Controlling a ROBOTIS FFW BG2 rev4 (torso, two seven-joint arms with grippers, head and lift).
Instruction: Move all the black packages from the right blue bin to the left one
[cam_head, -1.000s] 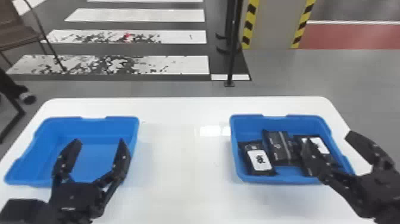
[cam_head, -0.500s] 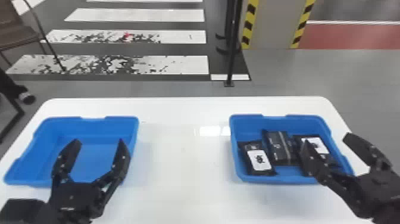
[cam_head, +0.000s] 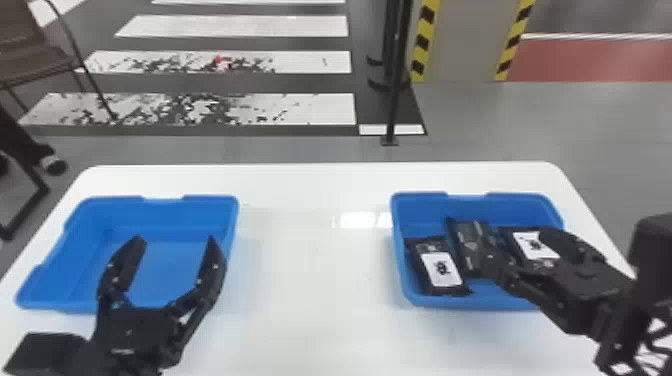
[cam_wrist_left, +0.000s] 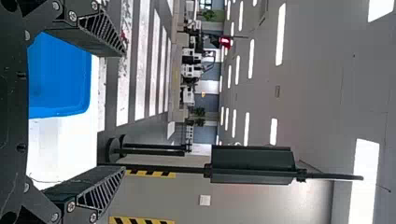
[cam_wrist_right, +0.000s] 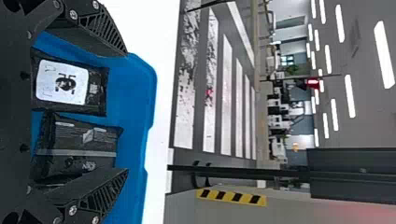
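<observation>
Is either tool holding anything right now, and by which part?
Nothing is held; the left tool and right tool stand open, rectangular black packages lying in the right blue plastic bin.

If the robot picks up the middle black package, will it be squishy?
The middle black package probably gives a little, since its wrapping looks creased. It might slip, because that wrapping looks shiny. It likely won't roll, being flat.

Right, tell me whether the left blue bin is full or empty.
Empty: the blue plastic bin on the left shows bare blue floor and walls, with no black package visible behind the left gripper.
</observation>
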